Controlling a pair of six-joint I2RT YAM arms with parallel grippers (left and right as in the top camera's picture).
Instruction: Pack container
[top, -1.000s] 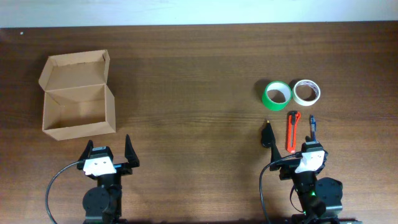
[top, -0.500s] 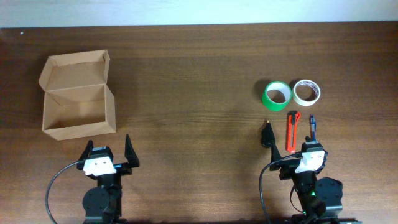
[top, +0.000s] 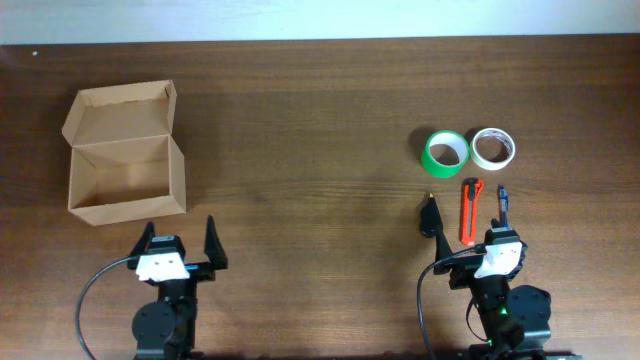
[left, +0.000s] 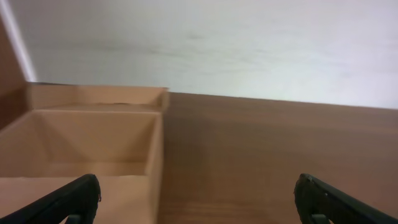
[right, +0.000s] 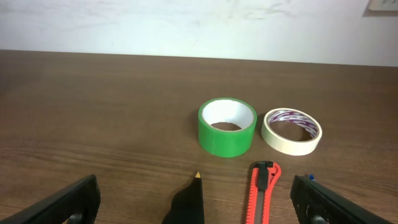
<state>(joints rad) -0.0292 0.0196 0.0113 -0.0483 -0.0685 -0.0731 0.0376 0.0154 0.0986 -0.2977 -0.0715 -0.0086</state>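
Far left on dark woodgrain table (top: 300, 120), we note container (top: 128, 207): rectangular tan cardboard, matte, flap lid open. Left gripper (top: 179, 232) near it, jaws released. Right gripper (right: 193, 190) released, facing glossy green tape roll (top: 443, 150), cream tape roll (top: 493, 147), red cutter (top: 470, 210).

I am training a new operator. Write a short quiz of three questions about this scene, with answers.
1. True or false: the cardboard box already holds an item.
2. The red cutter lies: A inside the box; B on the table near the green tape roll; C between shut jaws.
3. How many tape rolls lie on the table?
Key: 1 false; 2 B; 3 two: green and the cream tape roll.
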